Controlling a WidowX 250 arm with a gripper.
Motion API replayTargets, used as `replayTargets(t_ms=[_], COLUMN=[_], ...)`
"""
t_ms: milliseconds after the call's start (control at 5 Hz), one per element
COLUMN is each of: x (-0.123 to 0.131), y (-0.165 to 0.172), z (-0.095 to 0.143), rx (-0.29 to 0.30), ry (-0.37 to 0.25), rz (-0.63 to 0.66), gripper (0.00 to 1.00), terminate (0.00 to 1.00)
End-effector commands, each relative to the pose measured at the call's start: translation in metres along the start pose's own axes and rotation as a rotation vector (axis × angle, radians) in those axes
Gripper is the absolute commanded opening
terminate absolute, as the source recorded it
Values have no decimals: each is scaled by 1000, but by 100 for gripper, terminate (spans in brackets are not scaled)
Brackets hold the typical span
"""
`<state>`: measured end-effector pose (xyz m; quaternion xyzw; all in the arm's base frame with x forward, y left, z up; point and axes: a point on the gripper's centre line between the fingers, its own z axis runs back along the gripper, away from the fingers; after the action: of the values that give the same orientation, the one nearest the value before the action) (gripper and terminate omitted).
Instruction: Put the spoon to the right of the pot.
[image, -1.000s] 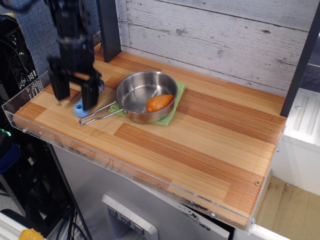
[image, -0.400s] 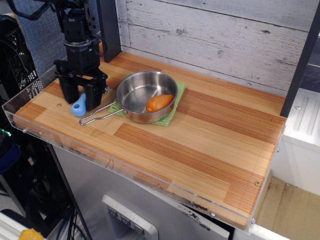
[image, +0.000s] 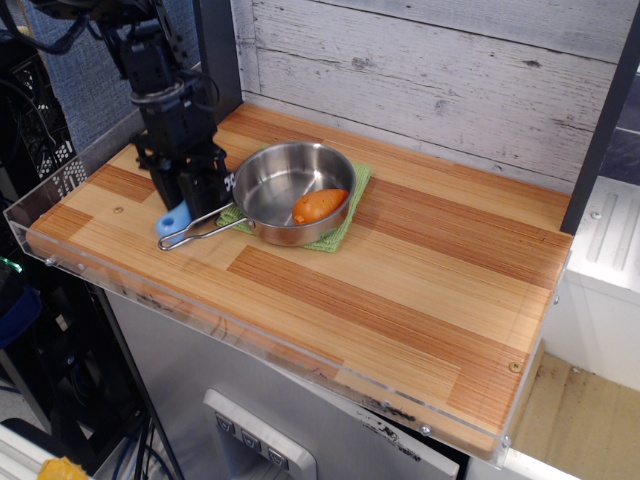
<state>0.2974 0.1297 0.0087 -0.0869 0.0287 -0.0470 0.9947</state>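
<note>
Gripper (image: 190, 197) low over spoon (image: 172, 222), closure state unclear; blue handle pokes out below, left of pot (image: 292, 190).

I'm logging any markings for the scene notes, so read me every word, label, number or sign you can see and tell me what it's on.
No readable text anywhere in this view.
The pot, the spoon, the gripper and the wooden tabletop carry no visible print.
The grey panel below the table has small buttons; any markings are too small to read.

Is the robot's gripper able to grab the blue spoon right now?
Probably yes. The gripper stands right over the spoon, whose blue handle sticks out below the jaws. Only the pot handle lies close beside it, not on top.
</note>
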Motion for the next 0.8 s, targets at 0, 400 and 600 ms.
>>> replayTargets(t_ms=[0,400,600], x=[-11,21,27], y=[-31,-137,-182], z=[83,106,66], rx=[226,254,270], ry=[-110,-71,33], rz=[104,-249,-353], gripper=[0,0,0], terminate=[0,0,0])
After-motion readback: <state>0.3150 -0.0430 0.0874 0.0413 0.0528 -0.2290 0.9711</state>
